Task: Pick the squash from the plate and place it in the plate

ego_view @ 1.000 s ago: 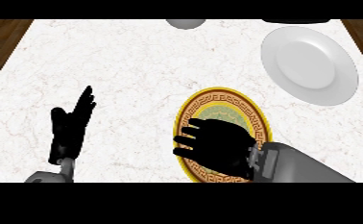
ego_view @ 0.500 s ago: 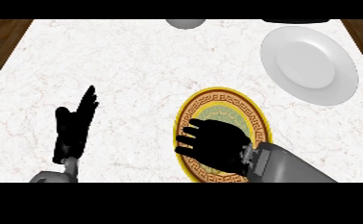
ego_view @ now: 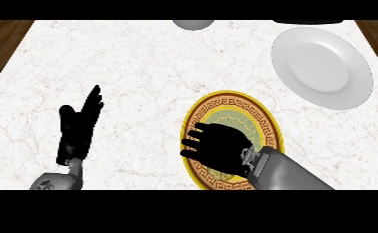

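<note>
My right hand (ego_view: 218, 147) lies over the middle of the yellow plate with the patterned rim (ego_view: 229, 100), fingers curled downward. The squash is hidden under that hand; I cannot see it, so whether the fingers hold it does not show. A plain white plate (ego_view: 322, 73) sits at the far right of the marble counter. My left hand (ego_view: 77, 129) rests open at the lower left, fingers straight and pointing up, apart from both plates.
A grey rounded object (ego_view: 194, 24) sits at the counter's far edge, near the middle. A dark object (ego_view: 310, 22) shows at the far right edge. Brown wood (ego_view: 15, 32) borders the counter at the left and right.
My right hand has shifted slightly on the yellow plate, its fingers curling in a bit more. The left hand has shifted slightly to the right and toward the far edge.
</note>
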`<state>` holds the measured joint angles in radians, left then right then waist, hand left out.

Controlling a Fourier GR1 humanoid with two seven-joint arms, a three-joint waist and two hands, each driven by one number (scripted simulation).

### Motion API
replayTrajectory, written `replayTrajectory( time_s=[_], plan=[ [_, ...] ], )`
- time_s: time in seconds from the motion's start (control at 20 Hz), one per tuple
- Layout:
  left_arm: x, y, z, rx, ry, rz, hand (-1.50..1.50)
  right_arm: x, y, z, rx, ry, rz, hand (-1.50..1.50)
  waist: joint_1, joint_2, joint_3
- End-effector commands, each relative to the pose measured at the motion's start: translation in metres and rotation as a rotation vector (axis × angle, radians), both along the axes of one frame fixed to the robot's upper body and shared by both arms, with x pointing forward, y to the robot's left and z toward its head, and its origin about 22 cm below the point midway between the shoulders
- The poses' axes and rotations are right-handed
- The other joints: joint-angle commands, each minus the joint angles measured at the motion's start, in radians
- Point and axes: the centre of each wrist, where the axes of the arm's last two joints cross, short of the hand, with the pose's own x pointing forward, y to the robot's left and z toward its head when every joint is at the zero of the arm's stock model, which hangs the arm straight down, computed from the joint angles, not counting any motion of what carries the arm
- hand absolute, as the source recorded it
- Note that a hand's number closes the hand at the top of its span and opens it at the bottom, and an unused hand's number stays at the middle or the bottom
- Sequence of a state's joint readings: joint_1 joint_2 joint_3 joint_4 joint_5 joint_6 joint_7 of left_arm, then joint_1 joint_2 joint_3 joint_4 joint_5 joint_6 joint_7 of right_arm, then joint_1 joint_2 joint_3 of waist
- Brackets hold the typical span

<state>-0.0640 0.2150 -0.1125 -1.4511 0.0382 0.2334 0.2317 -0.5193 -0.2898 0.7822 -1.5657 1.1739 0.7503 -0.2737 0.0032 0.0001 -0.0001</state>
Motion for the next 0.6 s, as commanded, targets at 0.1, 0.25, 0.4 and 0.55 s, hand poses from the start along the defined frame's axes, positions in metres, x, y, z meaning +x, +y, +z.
replayTrajectory(
  time_s=[0.1,0.25,0.4,0.55],
  plan=[
    [0.009,-0.011,0.0,0.003,0.007,0.0,0.0,0.006,-0.005,-0.011,-0.01,0.005,0.007,1.5,-0.002,0.0,0.0],
    [-0.012,-0.021,-0.011,-0.007,0.003,0.015,0.0,0.017,-0.014,-0.008,0.022,-0.05,0.1,1.5,0.003,0.0,0.0],
    [-0.001,0.012,-0.005,0.008,-0.003,-0.001,0.0,0.01,-0.006,-0.019,0.034,-0.064,0.133,1.5,0.0,0.0,0.0],
    [-0.014,0.011,-0.01,0.019,-0.011,0.009,0.0,0.013,0.021,-0.015,0.069,-0.079,0.121,1.5,0.003,0.0,0.0]
  ],
)
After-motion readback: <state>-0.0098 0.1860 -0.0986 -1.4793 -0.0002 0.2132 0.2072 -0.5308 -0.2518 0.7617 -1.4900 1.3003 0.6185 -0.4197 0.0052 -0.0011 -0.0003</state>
